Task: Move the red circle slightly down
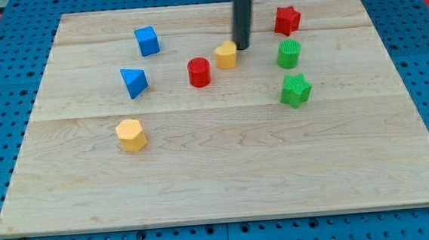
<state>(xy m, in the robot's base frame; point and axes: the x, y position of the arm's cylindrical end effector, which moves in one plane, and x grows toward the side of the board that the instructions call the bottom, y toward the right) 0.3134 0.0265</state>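
Camera view, my tip (241, 47) touching yellow block (226, 56), red circle (199, 72) lower left, no fingers.

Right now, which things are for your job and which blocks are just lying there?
For the job:
red circle
my tip, up and right of it, beside the small yellow block

Just lying about:
blue cube
blue triangle
yellow hexagon
red star
green cylinder
green star
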